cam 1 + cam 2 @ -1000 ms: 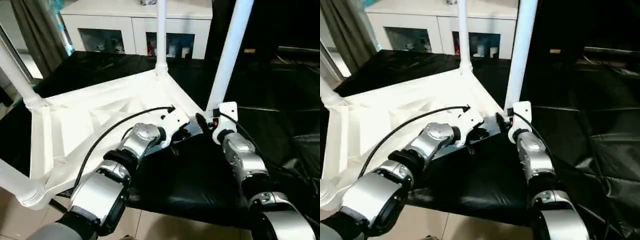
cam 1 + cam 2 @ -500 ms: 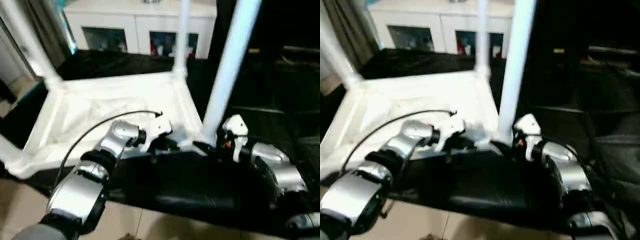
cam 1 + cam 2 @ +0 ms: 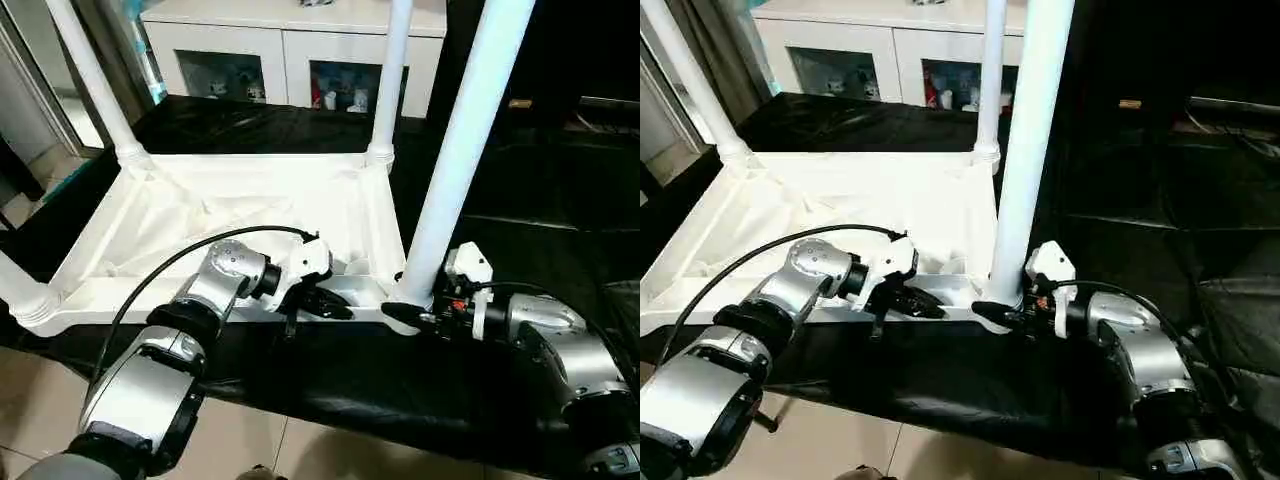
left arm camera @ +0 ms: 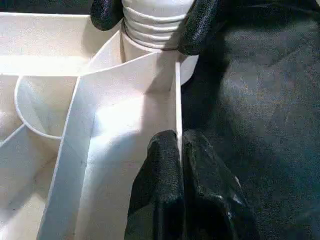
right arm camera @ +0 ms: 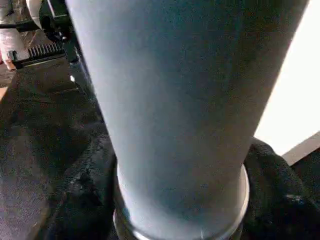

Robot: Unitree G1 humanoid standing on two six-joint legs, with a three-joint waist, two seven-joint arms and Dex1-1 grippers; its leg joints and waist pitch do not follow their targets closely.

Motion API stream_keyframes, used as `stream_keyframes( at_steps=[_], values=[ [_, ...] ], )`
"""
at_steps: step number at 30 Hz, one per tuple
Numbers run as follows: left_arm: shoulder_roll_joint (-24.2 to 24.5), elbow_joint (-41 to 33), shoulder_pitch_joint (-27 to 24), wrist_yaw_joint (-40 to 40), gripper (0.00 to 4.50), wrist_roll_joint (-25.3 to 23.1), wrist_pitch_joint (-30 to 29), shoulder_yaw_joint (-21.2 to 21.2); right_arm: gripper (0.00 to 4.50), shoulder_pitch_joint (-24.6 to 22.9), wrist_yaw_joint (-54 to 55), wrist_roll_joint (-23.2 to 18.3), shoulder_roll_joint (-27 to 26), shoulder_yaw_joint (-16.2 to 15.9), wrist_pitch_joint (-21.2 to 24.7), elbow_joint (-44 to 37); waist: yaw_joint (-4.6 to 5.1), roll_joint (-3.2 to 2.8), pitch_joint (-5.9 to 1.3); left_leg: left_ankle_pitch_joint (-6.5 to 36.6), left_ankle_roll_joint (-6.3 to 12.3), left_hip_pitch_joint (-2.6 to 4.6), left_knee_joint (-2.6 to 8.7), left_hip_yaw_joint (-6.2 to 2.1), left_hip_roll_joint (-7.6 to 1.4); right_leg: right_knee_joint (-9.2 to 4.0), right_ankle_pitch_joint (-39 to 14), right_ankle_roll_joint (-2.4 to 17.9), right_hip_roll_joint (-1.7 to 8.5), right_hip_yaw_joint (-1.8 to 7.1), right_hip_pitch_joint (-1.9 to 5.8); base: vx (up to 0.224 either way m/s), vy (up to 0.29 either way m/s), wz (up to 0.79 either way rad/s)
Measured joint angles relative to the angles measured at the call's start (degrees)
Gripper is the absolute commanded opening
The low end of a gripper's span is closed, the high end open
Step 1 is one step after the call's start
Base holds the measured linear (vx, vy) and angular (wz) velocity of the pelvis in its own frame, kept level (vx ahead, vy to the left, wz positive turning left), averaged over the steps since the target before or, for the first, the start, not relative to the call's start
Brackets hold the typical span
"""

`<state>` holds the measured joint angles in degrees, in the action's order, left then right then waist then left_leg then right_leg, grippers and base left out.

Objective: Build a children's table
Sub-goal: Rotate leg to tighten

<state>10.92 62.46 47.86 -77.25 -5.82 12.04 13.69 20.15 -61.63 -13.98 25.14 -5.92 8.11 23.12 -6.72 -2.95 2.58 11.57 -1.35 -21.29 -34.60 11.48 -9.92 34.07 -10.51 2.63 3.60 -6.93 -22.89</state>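
The children's table (image 3: 200, 215) lies upside down on the black sheet, white and ribbed, with its legs standing up. My left gripper (image 3: 335, 310) is shut on the thin near rim (image 4: 176, 100) of the top. My right gripper (image 3: 405, 315) reaches in from the right. Its black fingers (image 4: 200, 25) press on both sides of the ribbed base (image 4: 155, 25) of the near right leg (image 3: 460, 150). That leg (image 5: 175, 100) stands between the right fingers. The far right leg (image 3: 390, 80), far left leg (image 3: 90, 80) and near left leg (image 3: 15, 290) stand in their corner sockets.
The large black-sheeted table (image 3: 400, 400) carries the work, and its front edge runs just below my forearms. A white cabinet with glass doors (image 3: 290, 50) stands behind. A black cable (image 3: 200, 250) arcs over my left wrist. Tiled floor (image 3: 30, 400) shows at the lower left.
The white table has swung round so its near edge lies square across in front of me. My right gripper has narrowed onto the near right leg's base. My left gripper stays shut on the rim.
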Motion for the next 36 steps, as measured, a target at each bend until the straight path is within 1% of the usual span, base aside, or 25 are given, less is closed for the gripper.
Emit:
stream_keyframes(
  at_steps=[2, 4, 5, 6, 7, 9, 11, 13, 15, 17, 19, 21, 24, 27, 30, 32, 34, 36],
  values=[
    [-0.2, 0.1, 0.0, 1.2, 0.00, -0.1, -0.1, 0.0, 2.74, -0.4, 1.6, 0.1, -1.0, 0.8, 0.0, 0.0, 0.06, 0.01, 0.00, 0.0, 0.00, 0.02, 0.00, 0.00, 0.00, 0.01, 0.0, 0.0, 0.00, 0.00, 0.01, 0.000, 0.000, 0.00],
    [-0.9, 0.5, 0.0, 5.9, 0.00, -0.8, 0.0, 0.0, 2.73, -0.2, 6.6, 1.1, -2.9, 1.8, -0.8, 1.7, 0.29, 0.01, 0.00, 0.0, -0.01, 0.05, -0.03, 0.00, 0.00, 0.01, -0.1, -0.2, 0.00, 0.00, 0.04, 0.000, 0.000, 0.00],
    [-2.2, 1.6, 0.6, 11.1, 0.00, -1.5, 0.1, -0.1, 2.73, 0.6, 11.7, 2.2, -4.8, 2.8, -2.0, 4.1, 0.40, 0.02, -0.01, 0.0, -0.02, 0.14, -0.06, 0.00, 0.00, 0.00, -0.1, -0.2, 0.01, 0.01, 0.14, 0.000, 0.000, 0.00],
    [-3.1, 2.2, 1.0, 14.2, 0.00, -2.0, -0.1, -0.1, 2.72, 1.5, 15.0, 2.8, -5.8, 3.5, -2.5, 5.4, 0.52, 0.03, -0.01, 0.0, -0.03, 0.16, -0.09, 0.01, 0.02, -0.02, -0.1, -0.2, 0.02, 0.01, 0.17, 0.000, 0.000, 0.00],
    [-3.9, 2.7, 1.4, 16.3, 0.00, -2.4, -0.4, -0.1, 2.72, 2.3, 17.7, 3.3, -6.7, 3.8, -2.7, 6.6, 0.71, 0.05, 0.01, 0.0, -0.04, 0.17, -0.09, 0.02, 0.04, -0.07, 0.0, -0.2, 0.04, 0.02, 0.20, 0.000, 0.000, 0.00],
    [-5.7, 4.0, 2.2, 21.5, 0.00, -2.6, -1.8, -0.6, 2.72, 4.4, 26.2, 4.0, -9.9, 5.6, -3.1, 9.8, 1.35, 0.17, -0.01, 0.0, -0.04, 0.26, -0.09, 0.01, 0.05, -0.10, 0.0, -0.2, 0.05, 0.03, 0.30, 0.000, 0.000, 0.00],
    [-8.1, 5.1, 3.3, 27.5, 0.00, -2.9, -3.8, -1.1, 2.72, 7.0, 35.1, 4.9, -13.1, 7.4, -3.6, 13.0, 1.84, 0.13, -0.03, 0.0, -0.04, 0.29, -0.09, 0.02, 0.08, -0.07, 0.0, -0.2, 0.09, 0.04, 0.31, 0.000, 0.000, 0.00],
    [-10.1, 6.1, 4.2, 31.8, 0.00, -3.0, -5.2, -1.2, 2.72, 8.9, 41.3, 5.5, -15.2, 8.4, -3.9, 15.3, 1.91, 0.11, -0.03, 0.0, -0.04, 0.29, -0.08, 0.02, 0.08, -0.07, 0.0, -0.2, 0.09, 0.04, 0.31, 0.000, 0.000, 0.00],
    [-12.1, 6.7, 4.9, 36.0, 0.00, -3.1, -6.5, -1.5, 2.72, 11.5, 48.3, 7.0, -17.2, 9.1, -4.6, 18.5, 2.13, 0.03, -0.07, 0.0, -0.04, 0.28, -0.05, 0.03, 0.08, -0.07, 0.1, 0.0, 0.09, 0.04, 0.30, 0.000, 0.000, 0.00],
    [-13.1, 7.2, 5.1, 37.7, 0.00, -3.1, -6.6, -2.0, 2.72, 13.0, 51.2, 8.5, -17.9, 9.0, -6.4, 21.0, 2.27, -0.20, -0.17, 0.0, -0.03, 0.27, 0.02, 0.03, 0.11, -0.10, 0.1, 0.0, 0.09, 0.04, 0.29, 0.000, 0.000, 0.00],
    [-13.1, 7.3, 5.1, 37.6, 0.00, -3.1, -6.6, -2.4, 2.72, 13.1, 50.9, 8.9, -17.9, 9.0, -7.7, 21.4, 2.26, -0.39, -0.22, 0.0, -0.02, 0.25, 0.07, 0.03, 0.13, -0.09, 0.1, 0.0, 0.10, 0.04, 0.26, 0.000, 0.000, 0.00],
    [-13.1, 7.3, 5.1, 37.2, 0.00, -3.1, -6.6, -2.6, 3.42, 12.9, 49.5, 8.8, -17.8, 9.4, -8.4, 21.5, 2.22, -0.42, -0.23, 0.0, -0.01, 0.24, 0.09, 0.02, 0.12, -0.08, 0.1, 0.0, 0.09, 0.03, 0.24, 0.000, 0.000, 0.00],
    [-12.7, 7.2, 5.1, 36.2, 0.00, -3.0, -6.6, -2.6, 3.49, 12.0, 45.3, 8.3, -16.9, 9.5, -8.6, 20.8, 2.21, -0.41, -0.23, 0.0, 0.00, 0.22, 0.09, 0.03, 0.12, -0.09, 0.1, 0.0, 0.09, 0.03, 0.23, 0.000, 0.000, 0.00],
    [-11.8, 7.2, 5.0, 33.9, 0.00, -2.7, -6.2, -2.7, 3.85, 10.9, 39.3, 7.0, -15.2, 9.3, -8.5, 19.7, 2.21, -0.41, -0.22, 0.0, 0.01, 0.22, 0.08, 0.02, 0.09, -0.06, 0.1, 0.0, 0.07, 0.02, 0.20, 0.000, 0.000, 0.00],
    [-9.1, 6.2, 4.0, 27.3, 0.00, -2.4, -4.6, -2.6, 3.85, 7.4, 27.3, 6.8, -9.6, 5.4, -8.6, 15.2, 1.88, -0.40, -0.21, 0.0, 0.01, 0.17, 0.08, 0.02, 0.05, -0.03, 0.0, -0.1, 0.02, 0.02, 0.15, 0.000, 0.000, 0.00],
    [-6.8, 5.8, 3.3, 22.2, 0.00, -2.1, -3.2, -2.6, 3.85, 5.9, 20.1, 6.6, -6.6, 3.5, -8.5, 12.8, 1.64, -0.36, -0.19, 0.0, 0.03, 0.16, 0.07, 0.01, 0.02, -0.02, 0.0, -0.2, -0.01, 0.00, 0.13, 0.000, 0.000, 0.00],
    [-5.9, 5.4, 2.9, 18.6, 0.00, -2.1, -2.1, -2.3, 3.85, 4.9, 16.2, 5.9, -5.3, 3.0, -7.8, 10.9, 1.45, -0.36, -0.19, 0.0, 0.04, 0.10, 0.04, 0.01, 0.01, -0.02, 0.0, -0.2, 0.00, 0.00, 0.08, 0.000, 0.000, 0.00],
    [-4.0, 3.5, 1.8, 12.2, 0.00, -1.4, -1.6, -1.5, 3.85, 3.5, 9.4, 4.9, -1.9, 1.1, -7.4, 8.2, 1.15, -0.35, -0.18, 0.0, 0.06, 0.05, 0.01, 0.01, 0.02, -0.03, 0.0, -0.2, 0.02, 0.00, 0.09, 0.000, 0.000, 0.00]
  ],
)
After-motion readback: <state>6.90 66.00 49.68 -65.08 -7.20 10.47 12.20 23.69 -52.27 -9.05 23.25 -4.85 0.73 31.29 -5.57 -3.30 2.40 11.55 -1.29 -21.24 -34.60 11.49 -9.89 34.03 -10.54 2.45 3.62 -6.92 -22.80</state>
